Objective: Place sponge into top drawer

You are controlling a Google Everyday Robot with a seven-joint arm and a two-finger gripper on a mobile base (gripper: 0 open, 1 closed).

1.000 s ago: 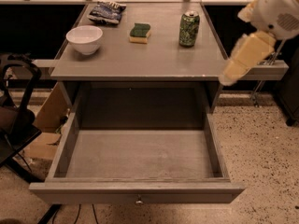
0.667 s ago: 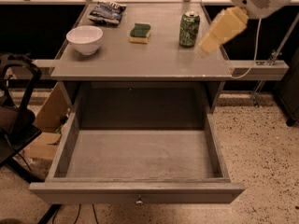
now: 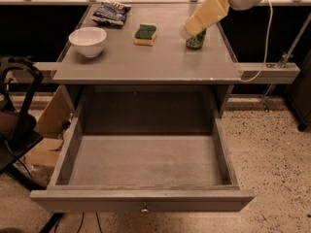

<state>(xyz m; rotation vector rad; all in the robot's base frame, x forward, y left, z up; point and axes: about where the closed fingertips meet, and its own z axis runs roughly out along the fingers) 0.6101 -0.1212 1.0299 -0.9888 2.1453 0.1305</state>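
The sponge (image 3: 146, 34), dark green on top over yellow foam, lies flat on the tabletop (image 3: 146, 62) at the back middle. The top drawer (image 3: 97, 201) under the table is pulled fully out and nothing lies in it; its round knob (image 3: 144, 209) shows on the front panel. My gripper (image 3: 192, 30), pale yellow, reaches in from the upper right and hangs above the tabletop to the right of the sponge, apart from it, in front of the green can.
A green soda can (image 3: 196, 41) stands right of the sponge, partly hidden by the gripper. A white bowl (image 3: 88, 41) sits at the left and a chip bag (image 3: 111, 12) at the back left. A dark chair (image 3: 14, 125) and a cardboard box (image 3: 51, 120) stand left of the drawer.
My gripper has moved left and toward the back, from beyond the table's right edge to over the tabletop by the green can. The sponge and drawer have not moved.
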